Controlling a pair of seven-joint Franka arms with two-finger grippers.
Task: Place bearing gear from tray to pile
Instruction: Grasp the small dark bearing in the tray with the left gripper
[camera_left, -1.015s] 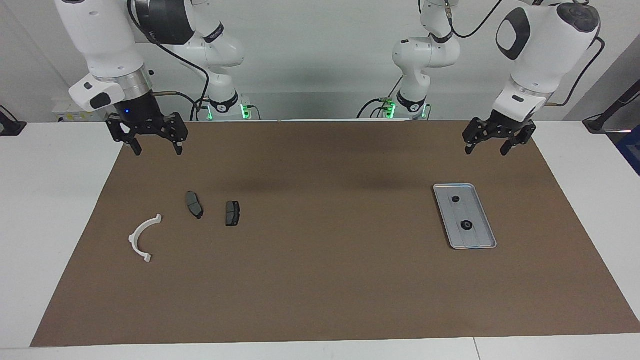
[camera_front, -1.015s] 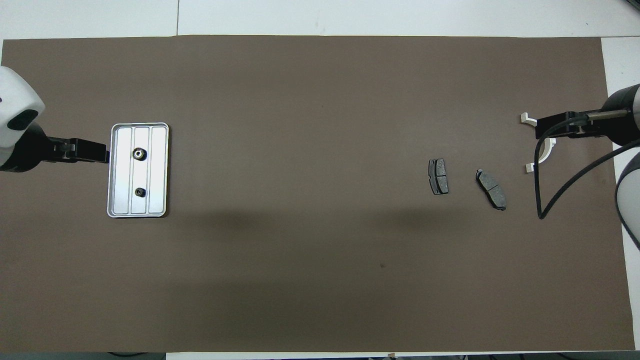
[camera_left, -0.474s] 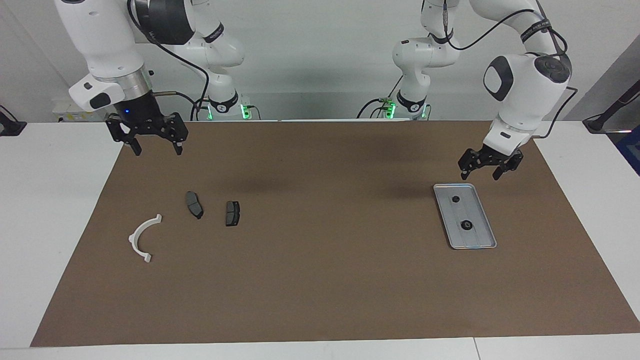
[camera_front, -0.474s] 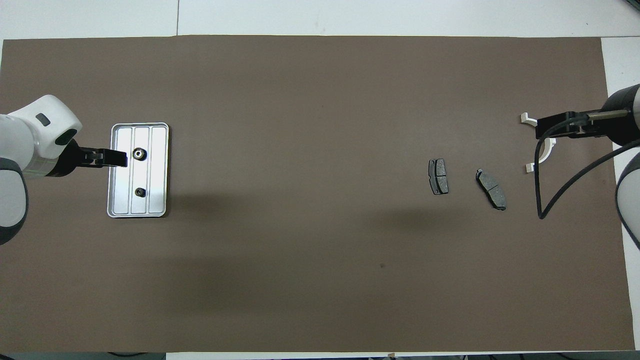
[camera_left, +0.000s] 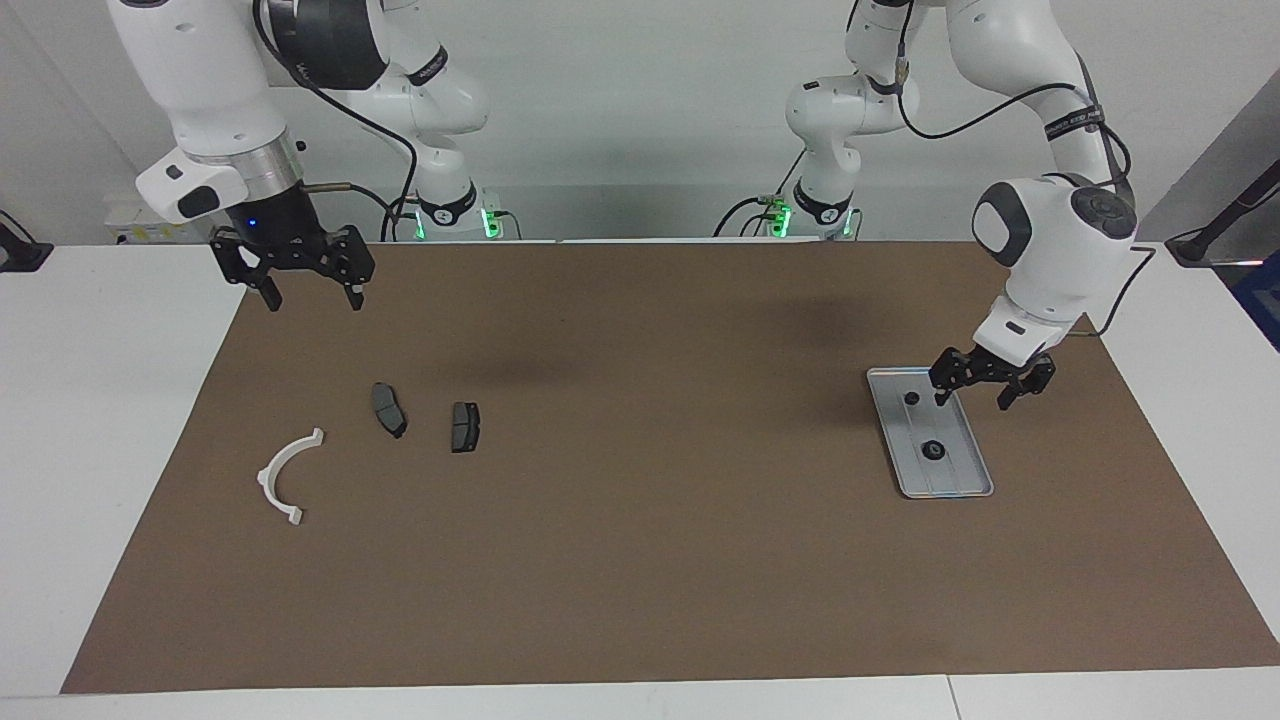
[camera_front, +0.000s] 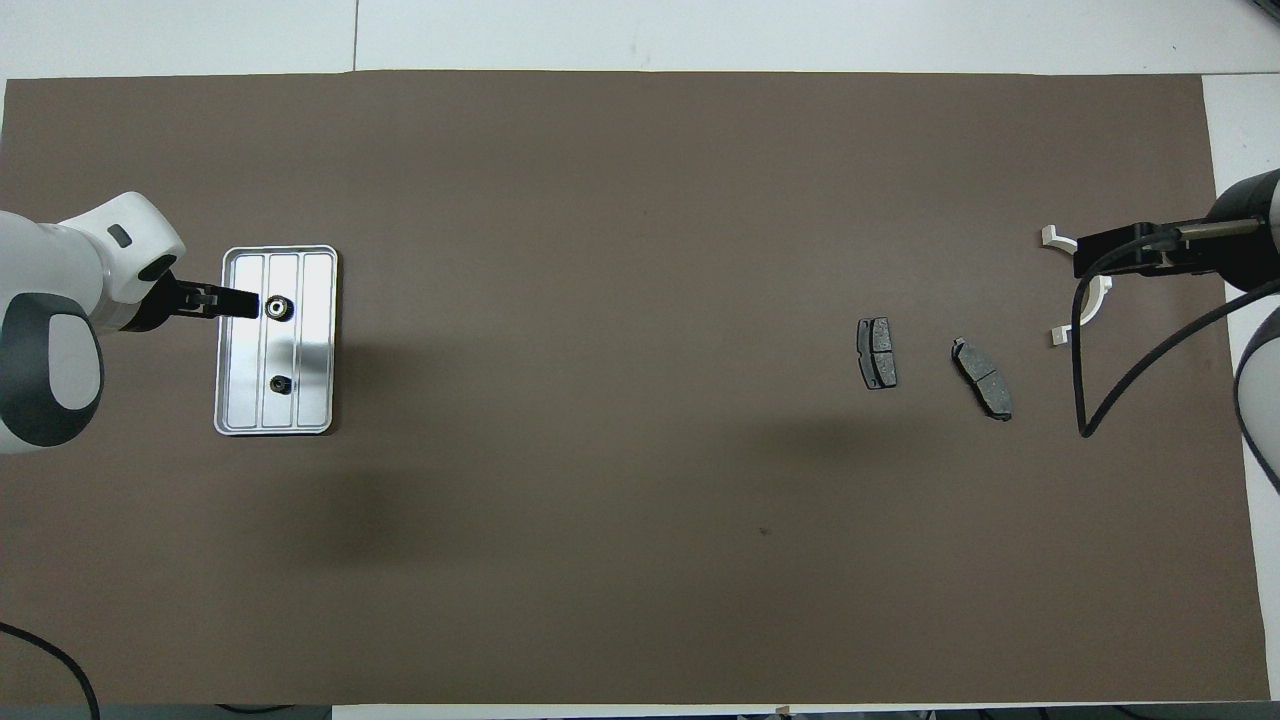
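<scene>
Currently the left hand (camera_left: 970, 398) is held low over the tray (camera_left: 965, 470), at the tray end farther from the robots, fingers spread apart with nothing between them. The larger bearing gear (camera_left: 933, 450) lies on the tray floor close to the hand; a smaller gear (camera_left: 911, 398) sits nearer the robots. The right hand (camera_left: 312, 293) is parked above the brown mat (camera_left: 640, 560) at the right arm's end of the counter, fingers also apart and empty. The pile, a white half-ring bracket (camera_left: 287, 477) and two dark brake pads (camera_left: 389, 409) (camera_left: 465, 427), is well apart from the tray, with bare mat between. The larger gear is seen as dark, round and toothed, with a pale centre.
</scene>
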